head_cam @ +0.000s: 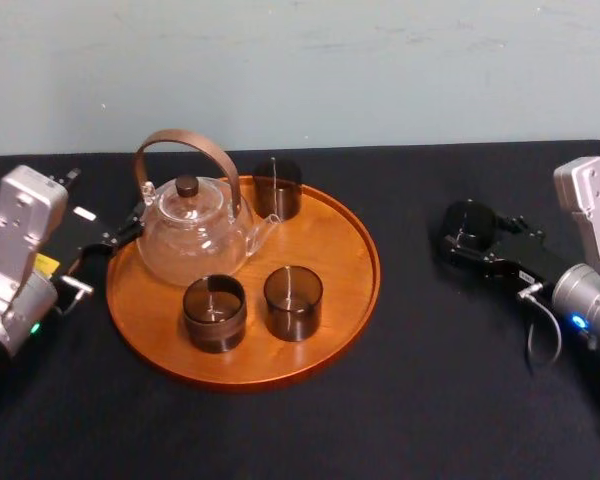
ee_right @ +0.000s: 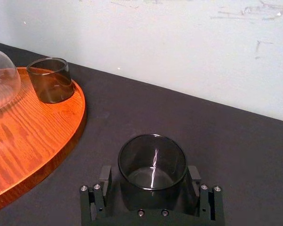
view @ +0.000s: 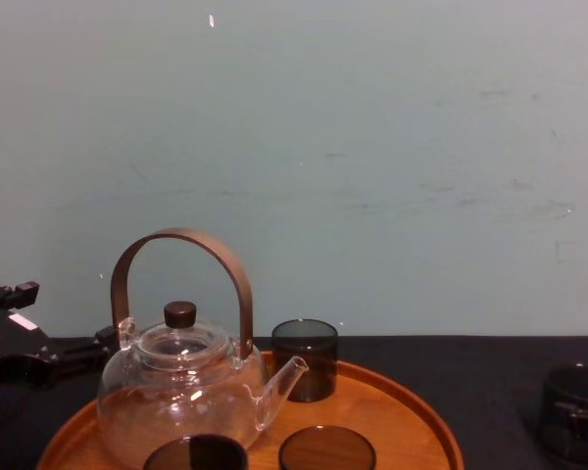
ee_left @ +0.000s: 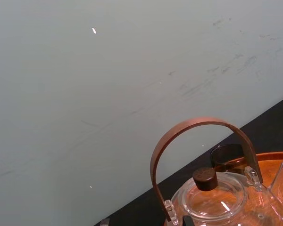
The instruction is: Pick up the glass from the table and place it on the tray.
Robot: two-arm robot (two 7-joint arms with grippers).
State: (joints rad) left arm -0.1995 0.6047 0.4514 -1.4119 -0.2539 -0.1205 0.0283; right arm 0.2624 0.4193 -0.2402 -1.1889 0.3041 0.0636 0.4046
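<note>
Near the counter's (ee_right: 236, 141) right edge, the right pincer (ee_right: 150, 173) is open around the upright glass (ee_right: 152, 155), while the tray (ee_right: 33, 136) is lying leftward, beside the idle left pincer (head_cam: 115, 238).

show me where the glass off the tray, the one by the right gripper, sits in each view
head view: the glass right of the tray, at the right gripper
right wrist view: glass close up before the camera, on the black cloth
chest view: glass lower right corner
left wrist view: left gripper faces the teapot instead
shared landmark: the dark glass at the tray's back
</note>
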